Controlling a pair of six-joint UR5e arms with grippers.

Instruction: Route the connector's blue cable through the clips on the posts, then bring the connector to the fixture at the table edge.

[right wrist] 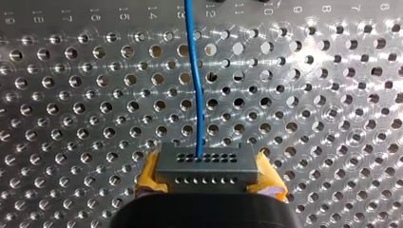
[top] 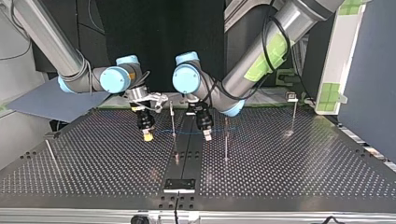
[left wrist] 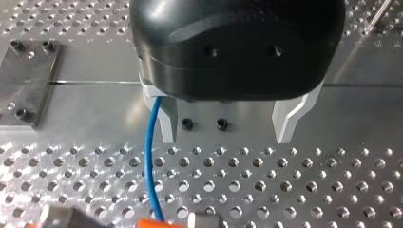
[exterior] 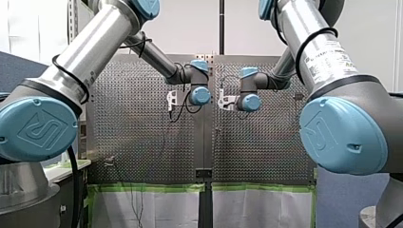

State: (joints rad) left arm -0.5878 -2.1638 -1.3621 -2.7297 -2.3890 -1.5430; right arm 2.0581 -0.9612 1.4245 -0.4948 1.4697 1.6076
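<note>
My right gripper is closed on the connector. Its yellow pads press the grey block from both sides, and the face with the rows of small holes looks ahead of the gripper. The blue cable leaves one hole of the upper row and runs ahead over the perforated table with a slight bend.

My left gripper is open: its two metal fingers stand wide apart and nothing is between their tips. The blue cable passes just beside the outer edge of one finger and runs toward my right gripper. Whether it touches the finger I cannot tell.

In the top view both grippers hang low over the table. The blue cable spans between them and crosses a thin post; I cannot tell if it sits in a clip. A second post stands near my left gripper. The fixture, a dark plate at the near table edge, is well apart from the connector.
</note>
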